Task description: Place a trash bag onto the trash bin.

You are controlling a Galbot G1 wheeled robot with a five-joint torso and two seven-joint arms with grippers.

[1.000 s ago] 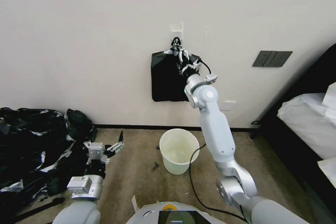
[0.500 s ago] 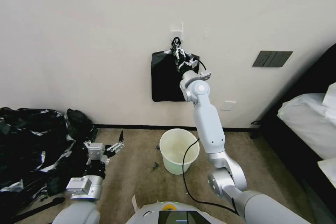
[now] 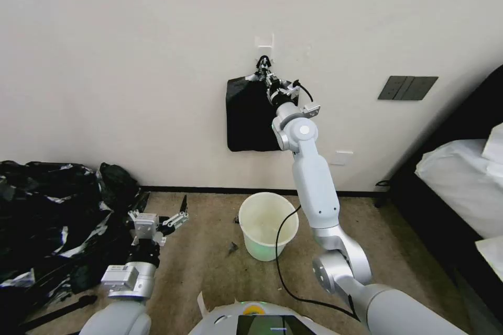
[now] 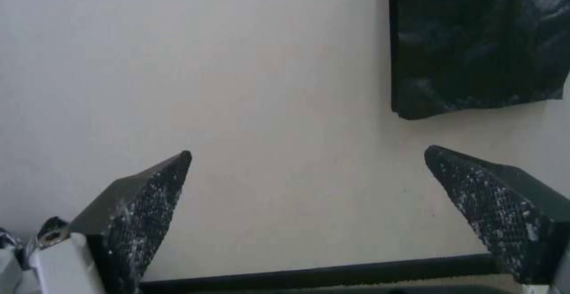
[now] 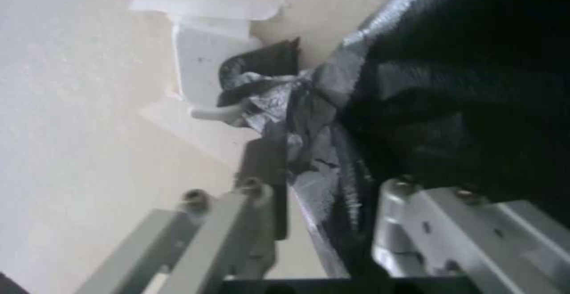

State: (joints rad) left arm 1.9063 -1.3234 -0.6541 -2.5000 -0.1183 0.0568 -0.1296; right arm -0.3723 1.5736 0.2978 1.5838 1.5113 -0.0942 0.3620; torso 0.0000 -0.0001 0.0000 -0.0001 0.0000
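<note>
The white trash bin (image 3: 262,248) stands on the carpet below the wall. Above it a flat stack of black bags (image 3: 249,115) hangs from a white wall hook (image 3: 264,44). My right gripper (image 3: 268,76) reaches up to the stack's top, just under the hook. In the right wrist view its fingers (image 5: 264,182) are pinched on a gathered fold of glossy black plastic, the trash bag (image 5: 315,169), beside the hook (image 5: 202,62). My left gripper (image 3: 162,204) waits low at the left, open and holding nothing, its fingertips (image 4: 160,182) wide apart and facing the wall.
A big heap of black plastic (image 3: 47,214) fills the left floor beside the left arm. The right arm's black cable (image 3: 280,251) droops past the bin's rim. A bed with white bedding (image 3: 461,178) lies at the right, and a dark switch plate (image 3: 407,87) is on the wall.
The right arm's elbow swung left and the gripper rose slightly toward the hook, its fingers narrowing on the plastic. The left arm stayed put.
</note>
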